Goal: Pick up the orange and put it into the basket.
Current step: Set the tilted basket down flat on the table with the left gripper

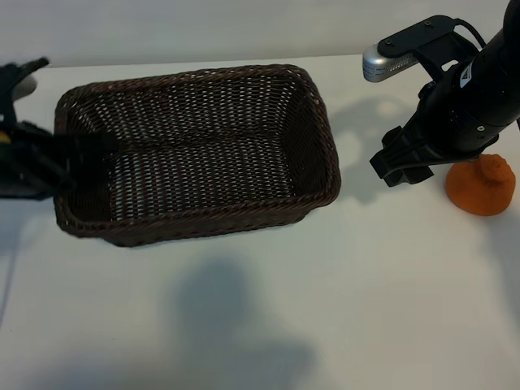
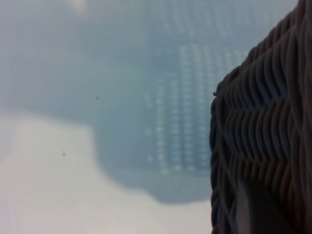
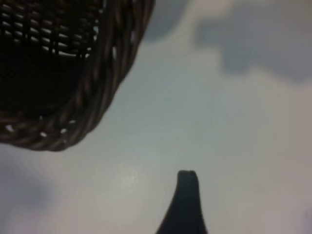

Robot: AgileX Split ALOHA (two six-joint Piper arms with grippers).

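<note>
You see the basket (image 1: 195, 150) and the white tabletop (image 1: 260, 309), the basket left of centre and toward the far edge, its long side running across the exterior view. Its interior holds nothing that can be seen.

The orange (image 1: 481, 188) rests on the tabletop near the right edge, well apart from the basket. Its knobby bump points up. It is outside the basket and no gripper holds it.

The right gripper (image 1: 400, 166) hangs over the tabletop between the basket's right end and the orange, just beside the orange, pointing steeply down. Its jaws stand wide apart and hold nothing. In the right wrist view you see one dark fingertip (image 3: 187, 181) above bare tabletop, with a rounded basket corner (image 3: 92, 97) farther off.

The left gripper (image 1: 57, 166) is at the basket's left end, at the left edge of the exterior view, and overlaps the braided rim there. Its jaws stand narrowly apart. You cannot tell from these views whether it grips the rim or only sits against it. The left wrist view shows the woven basket wall (image 2: 263, 136) close up, beside bare tabletop.
</note>
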